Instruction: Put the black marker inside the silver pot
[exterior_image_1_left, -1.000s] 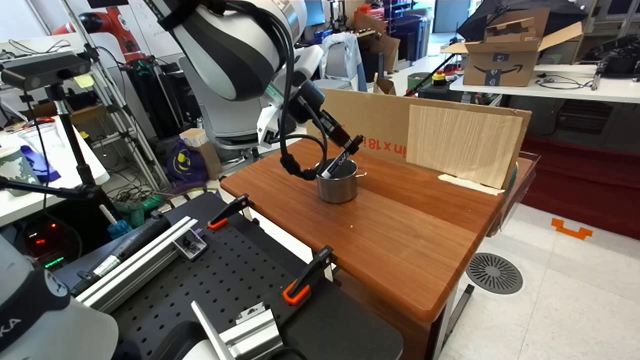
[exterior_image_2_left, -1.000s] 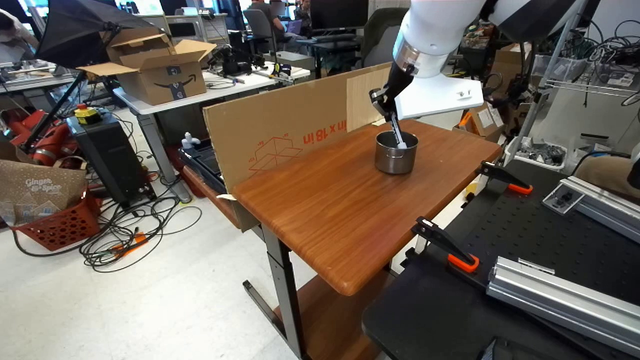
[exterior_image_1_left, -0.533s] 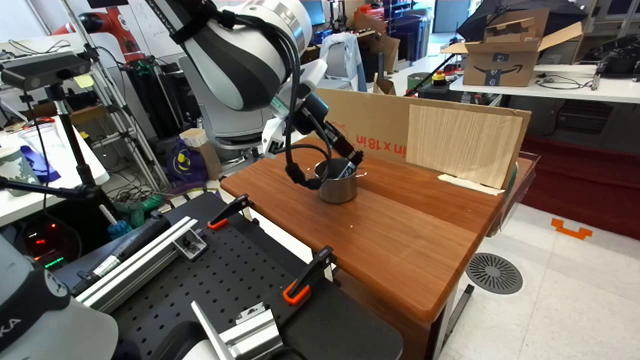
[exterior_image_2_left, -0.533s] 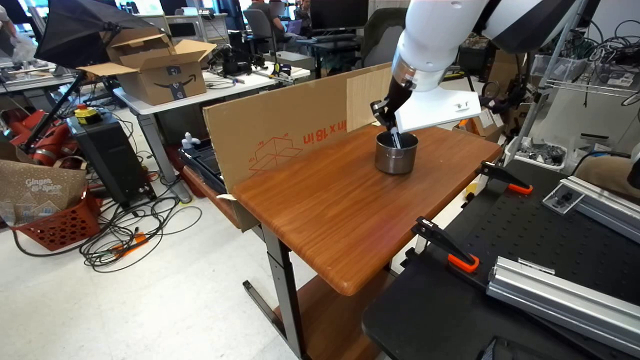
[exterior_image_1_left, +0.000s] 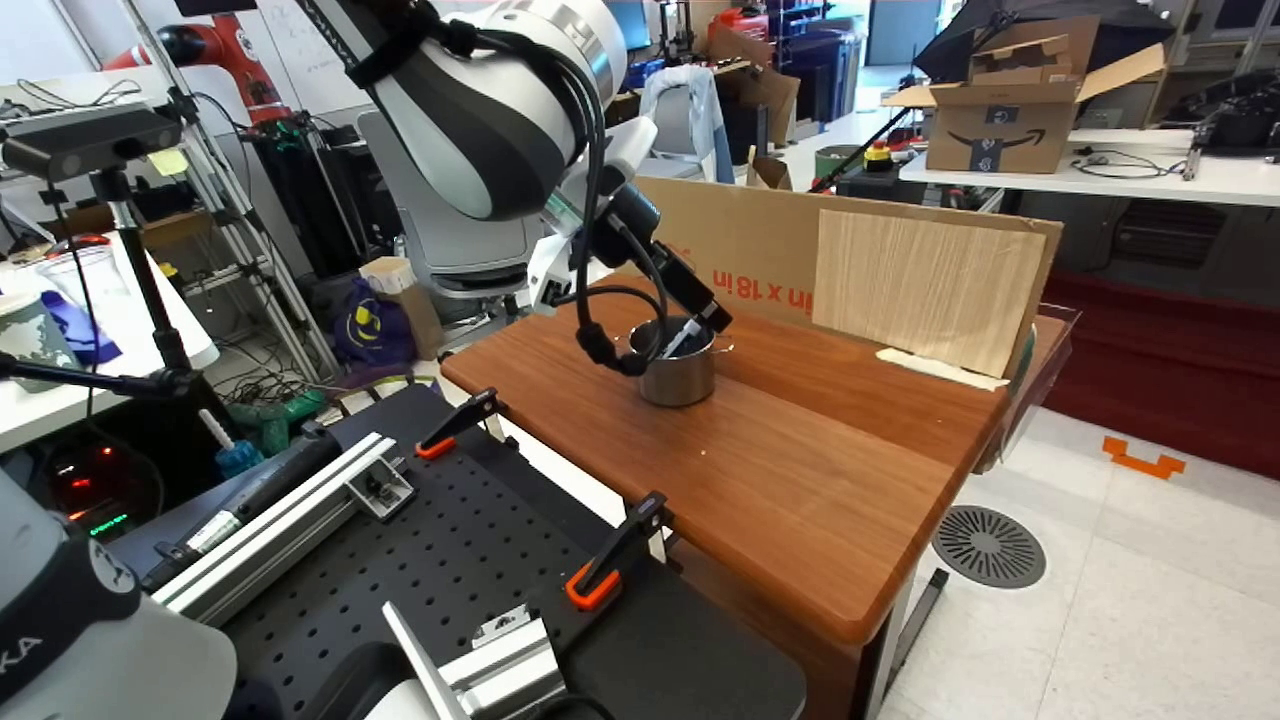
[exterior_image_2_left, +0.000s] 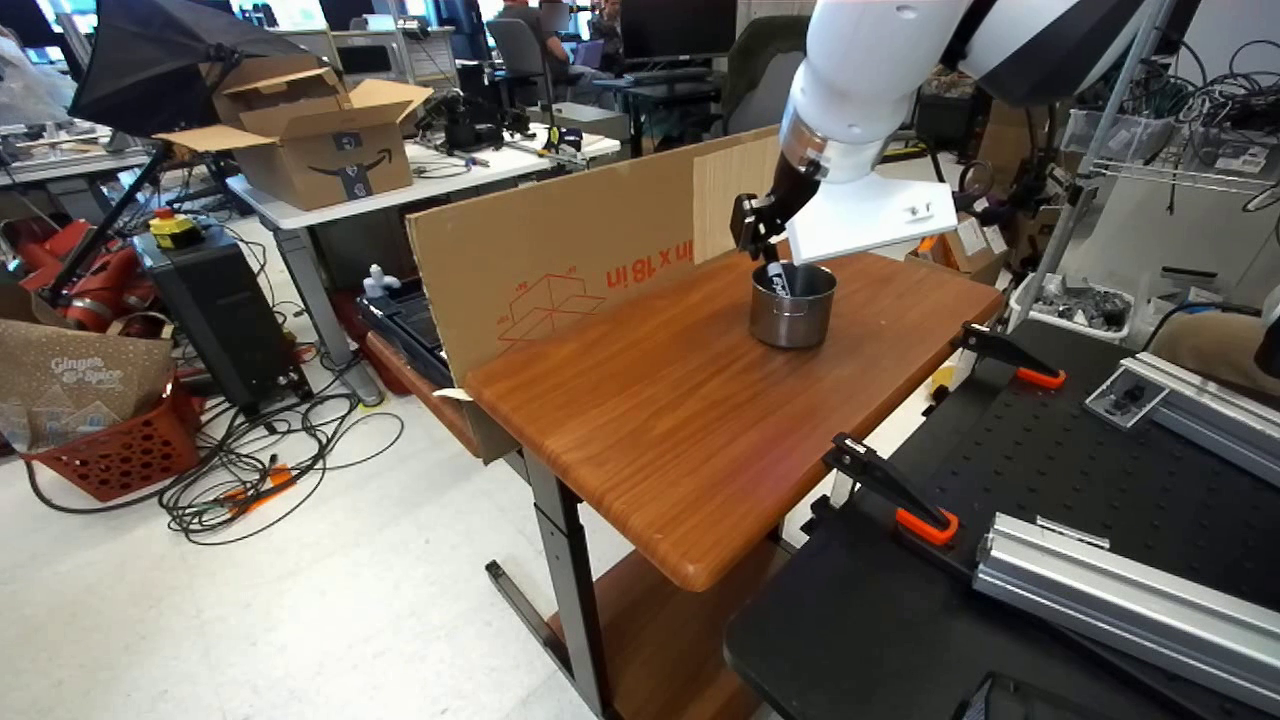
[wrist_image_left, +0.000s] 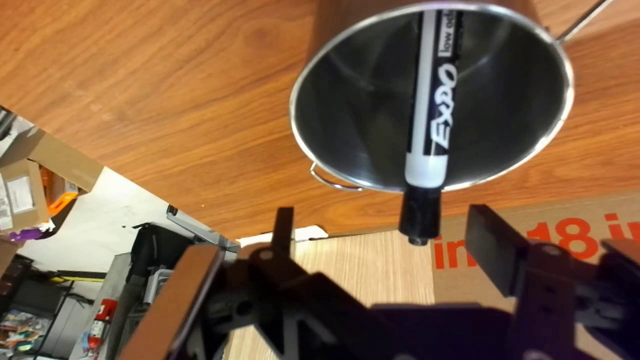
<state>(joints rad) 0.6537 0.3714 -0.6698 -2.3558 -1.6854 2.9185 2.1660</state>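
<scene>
Black marker (wrist_image_left: 431, 115) noted tilted, partly inside the silver pot (exterior_image_2_left: 790, 322), capped end projecting past the pot's rim. Gripper (wrist_image_left: 386, 235) near the pot's mouth: fingers apart, visible gap either side of marker.

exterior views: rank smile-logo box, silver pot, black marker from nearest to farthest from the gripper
1. Black marker: tilted, upper end toward the gripper.
2. Silver pot: just below, on the wooden table.
3. Smile-logo box: well beyond, on a separate white desk.
</scene>
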